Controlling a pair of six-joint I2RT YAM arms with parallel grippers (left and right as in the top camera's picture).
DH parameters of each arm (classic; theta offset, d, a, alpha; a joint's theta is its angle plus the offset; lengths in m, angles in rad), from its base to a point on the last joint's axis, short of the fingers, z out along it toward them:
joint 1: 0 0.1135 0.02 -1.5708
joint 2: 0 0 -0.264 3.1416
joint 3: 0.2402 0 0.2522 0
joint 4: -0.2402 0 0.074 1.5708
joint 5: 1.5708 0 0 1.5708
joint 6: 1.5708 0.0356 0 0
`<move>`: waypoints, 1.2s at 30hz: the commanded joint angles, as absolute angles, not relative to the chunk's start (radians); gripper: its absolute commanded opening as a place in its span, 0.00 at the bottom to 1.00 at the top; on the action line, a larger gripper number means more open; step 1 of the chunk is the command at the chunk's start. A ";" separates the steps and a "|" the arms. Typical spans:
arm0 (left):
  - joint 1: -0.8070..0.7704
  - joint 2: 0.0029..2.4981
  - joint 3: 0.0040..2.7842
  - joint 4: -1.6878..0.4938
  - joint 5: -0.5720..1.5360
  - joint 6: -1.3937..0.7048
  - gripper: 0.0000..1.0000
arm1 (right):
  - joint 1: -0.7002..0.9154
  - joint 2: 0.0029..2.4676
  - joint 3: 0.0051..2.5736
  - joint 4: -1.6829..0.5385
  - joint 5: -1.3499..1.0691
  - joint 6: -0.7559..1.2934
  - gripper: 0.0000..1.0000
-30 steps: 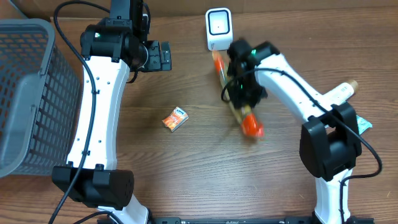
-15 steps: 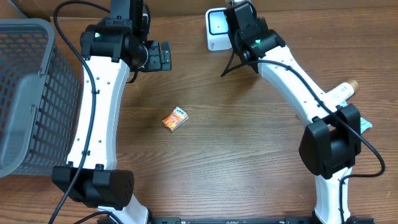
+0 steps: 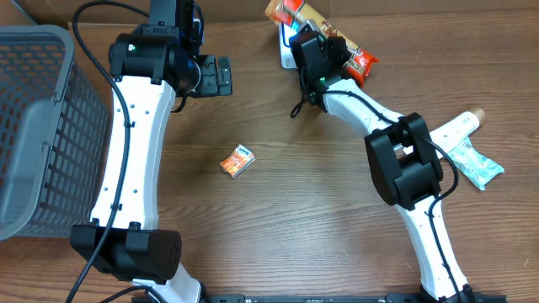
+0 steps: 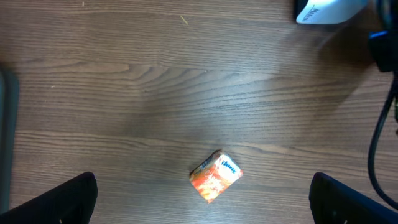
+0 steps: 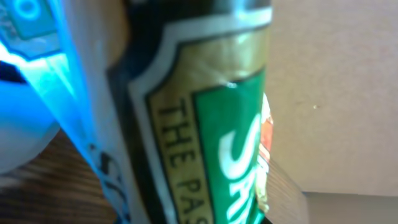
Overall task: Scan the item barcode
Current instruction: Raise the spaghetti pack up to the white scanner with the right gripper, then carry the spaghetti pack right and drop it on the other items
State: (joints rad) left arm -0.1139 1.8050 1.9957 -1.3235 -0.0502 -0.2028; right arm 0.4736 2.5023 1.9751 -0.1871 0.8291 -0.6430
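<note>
**Packet lies crosswise in the right gripper, over the scanner**

Overhead: the right gripper [image 3: 322, 42] is clamped on a long pasta packet [image 3: 357, 60]. The packet runs across its fingers, with the scanner [image 3: 286, 55] directly under the gripper. The left gripper [image 3: 216, 76] hangs spread wide, well apart.

Left wrist: a small orange box [image 4: 215, 177] lies below its fingers.

Right wrist: the packet's label fills the view, and blue scanner light edges its left side.

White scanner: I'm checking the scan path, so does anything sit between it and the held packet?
Nothing visible does. The right gripper holds the long orange-ended pasta packet close to the white box scanner, whose blue light falls on the wrapper.
</note>
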 commanded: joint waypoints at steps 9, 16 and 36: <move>-0.112 1.813 1.993 -1.324 -0.059 -0.210 1.00 | 0.479 2.452 2.013 -0.113 0.973 -0.709 0.03; -0.112 1.813 1.993 -1.324 -0.059 -0.210 1.00 | 0.514 2.452 2.013 -0.034 1.012 -0.778 0.04; -0.112 1.813 1.993 -1.324 -0.059 -0.210 1.00 | 0.508 1.914 2.013 -0.759 0.696 -0.133 0.04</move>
